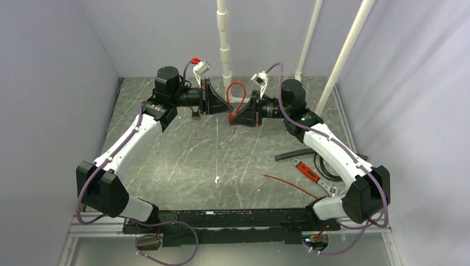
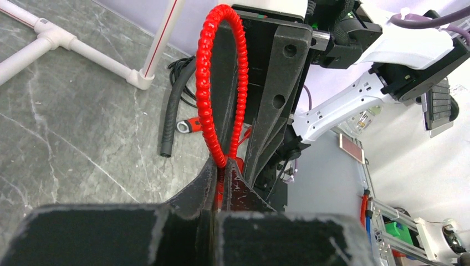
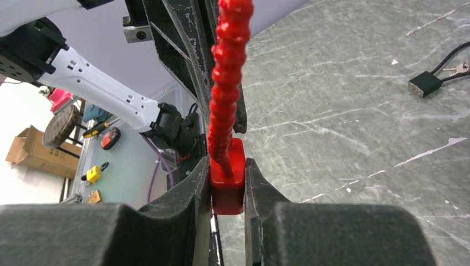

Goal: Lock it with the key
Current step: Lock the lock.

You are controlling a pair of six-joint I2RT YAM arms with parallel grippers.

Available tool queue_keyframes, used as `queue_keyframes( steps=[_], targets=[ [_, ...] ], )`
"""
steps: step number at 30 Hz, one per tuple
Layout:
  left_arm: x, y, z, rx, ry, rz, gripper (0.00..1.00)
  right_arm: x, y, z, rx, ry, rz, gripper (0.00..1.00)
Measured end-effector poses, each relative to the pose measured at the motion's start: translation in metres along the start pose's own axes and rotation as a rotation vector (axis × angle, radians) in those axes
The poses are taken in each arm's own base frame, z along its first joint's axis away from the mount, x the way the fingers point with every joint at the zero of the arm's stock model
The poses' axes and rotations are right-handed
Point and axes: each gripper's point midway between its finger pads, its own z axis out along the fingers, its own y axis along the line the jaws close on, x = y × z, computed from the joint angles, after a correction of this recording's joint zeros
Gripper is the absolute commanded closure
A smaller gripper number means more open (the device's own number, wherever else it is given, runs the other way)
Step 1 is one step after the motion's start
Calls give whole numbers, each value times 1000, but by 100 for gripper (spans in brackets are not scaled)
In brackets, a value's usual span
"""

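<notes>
A red cable lock hangs in mid-air between my two grippers, above the back of the table. Its ribbed red cable loop [image 1: 237, 88] arches upward. My right gripper [image 1: 233, 118] is shut on the red lock body [image 3: 228, 191], the fingers clamped on its two sides [image 3: 227, 173]. My left gripper [image 1: 226, 108] is shut on the red cable [image 2: 205, 83] just above the body, at its fingertips [image 2: 223, 173]. A small black padlock [image 3: 424, 84] with keys on a cord [image 3: 458, 68] lies on the table; it also shows in the top view [image 1: 195, 114]. A key sticks out of the underside of the red lock.
White PVC pipes [image 1: 224, 50] stand at the back. A black corrugated hose [image 1: 294, 154], a red-handled tool [image 1: 307, 170], a thin red wire [image 1: 288, 184] and a black cable coil [image 1: 328, 169] lie on the right of the marbled grey table [image 1: 183, 160].
</notes>
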Motion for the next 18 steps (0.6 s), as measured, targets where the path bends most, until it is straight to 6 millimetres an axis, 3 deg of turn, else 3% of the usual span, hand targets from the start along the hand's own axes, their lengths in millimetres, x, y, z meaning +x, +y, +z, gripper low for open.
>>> queue_keyframes(
  steps=[4,6,8,12,18],
  targets=[
    [-5,1,-1,-8,-11,19,98,-3,-2,1,11,-17,13,100],
    [-12,2,-2,-29,-14,67,84,-7,-4,2,20,-40,7,100],
    [-21,1,-4,-54,-18,126,63,-15,-6,3,32,-79,-5,100],
    [-35,1,-8,-84,-28,197,38,-42,-1,1,50,-187,-57,100],
    [-62,26,-33,-210,-124,234,42,-78,-10,-12,122,-338,-82,100]
  ],
)
